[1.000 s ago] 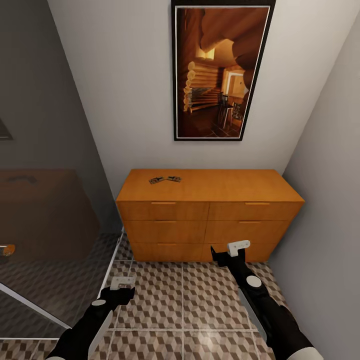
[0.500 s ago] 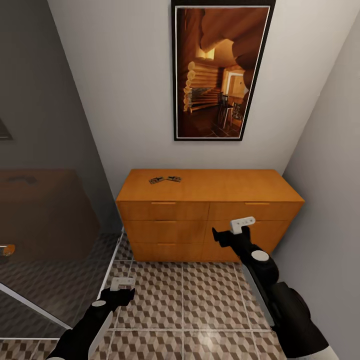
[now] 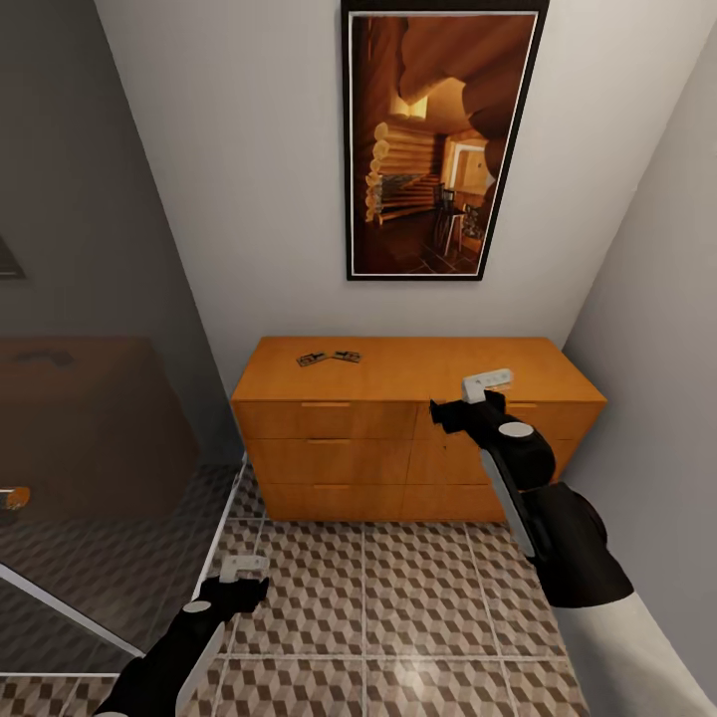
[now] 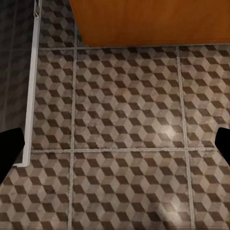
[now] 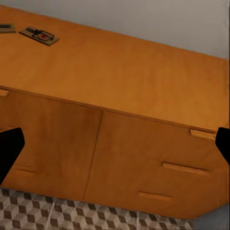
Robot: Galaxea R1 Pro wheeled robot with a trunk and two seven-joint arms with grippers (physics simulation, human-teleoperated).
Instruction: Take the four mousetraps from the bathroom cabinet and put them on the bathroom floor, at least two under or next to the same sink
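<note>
The orange-brown cabinet [image 3: 398, 373] stands against the back wall. Two mousetraps lie side by side on its top, near the back left: one [image 3: 312, 358] beside the other [image 3: 348, 356]. The right wrist view shows them as a trap with a red mark [image 5: 39, 35] and a second trap [image 5: 5, 28] cut by the frame edge. My right gripper [image 3: 448, 413] is open, level with the top drawer front and well right of the traps. My left gripper [image 3: 254, 588] hangs open and empty low over the cube-patterned bathroom floor [image 3: 398, 607]. Other traps are out of view.
A glass partition with a metal rail [image 3: 60, 607] runs along the left; the rail [image 4: 29, 91] also shows in the left wrist view. A grey wall [image 3: 657, 398] closes in on the right. A framed picture [image 3: 443, 139] hangs above the cabinet.
My right arm has risen from in front of the lower drawers to the height of the top drawer. The left arm and the traps have not moved.
</note>
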